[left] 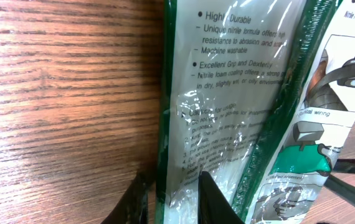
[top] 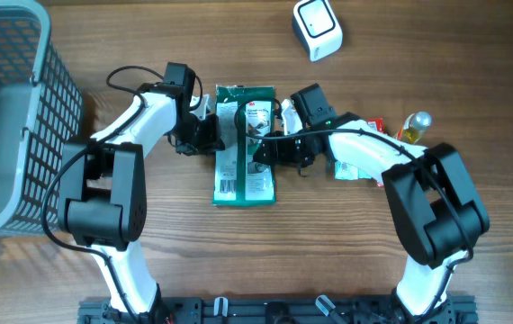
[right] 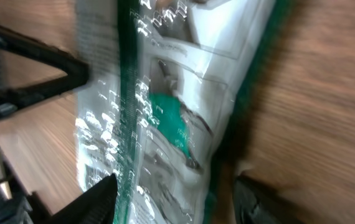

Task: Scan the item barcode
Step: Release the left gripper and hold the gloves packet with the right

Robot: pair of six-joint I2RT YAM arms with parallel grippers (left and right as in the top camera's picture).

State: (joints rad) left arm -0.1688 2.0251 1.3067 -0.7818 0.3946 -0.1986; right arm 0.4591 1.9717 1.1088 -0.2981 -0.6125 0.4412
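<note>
Overhead, the glove packet (top: pixel 245 144) lies flat on the table (top: pixel 346 270) — left gripper (top: pixel 207 130) pinches its edge, right gripper (top: pixel 267 151) gapes astride the other. Looks light, floppy, slick — best held by the sealed border.

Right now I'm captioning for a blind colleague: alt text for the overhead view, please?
A green-and-white glove package lies on a wooden table, the left pincer clamped on its left edge, the right pincer open at its right. A white barcode scanner sits beyond it, a grey basket far left.

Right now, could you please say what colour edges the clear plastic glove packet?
Green, on the glove packet; clearest overhead.
</note>
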